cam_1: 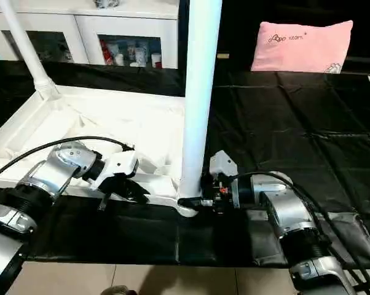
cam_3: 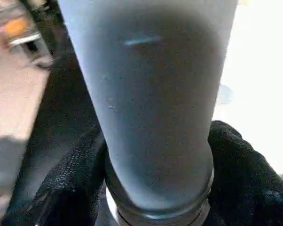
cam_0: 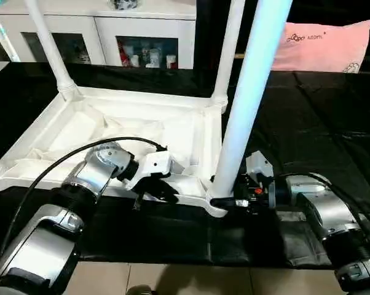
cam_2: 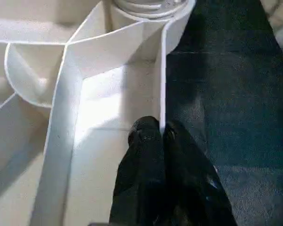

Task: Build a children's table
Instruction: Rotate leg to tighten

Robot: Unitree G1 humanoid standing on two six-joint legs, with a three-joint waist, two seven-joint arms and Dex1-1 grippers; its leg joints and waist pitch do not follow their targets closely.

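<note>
White plastic table upside down, middle-left of frame. Light, stiff, slippery. Left gripper pinches thin rim. Right gripper hugs bottom of near leg. Best hold: low, near socket.

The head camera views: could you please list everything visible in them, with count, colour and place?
Table top: one, white, upside down on the black sheet, ribbed underside up.
Legs: three in view, white, standing up in corner sockets: near right, far right, far left.
Sheet: one, black, spread under the table top.
Pillow: one, pink, at the far right on the sheet.
Cabinet: one, white with glass doors, behind the table top.
Floor: light tiles, along the near edge.
Left gripper: black fingers pinched on the near rim of the table top.
Right gripper: black fingers on either side of the near right leg's base.
</note>
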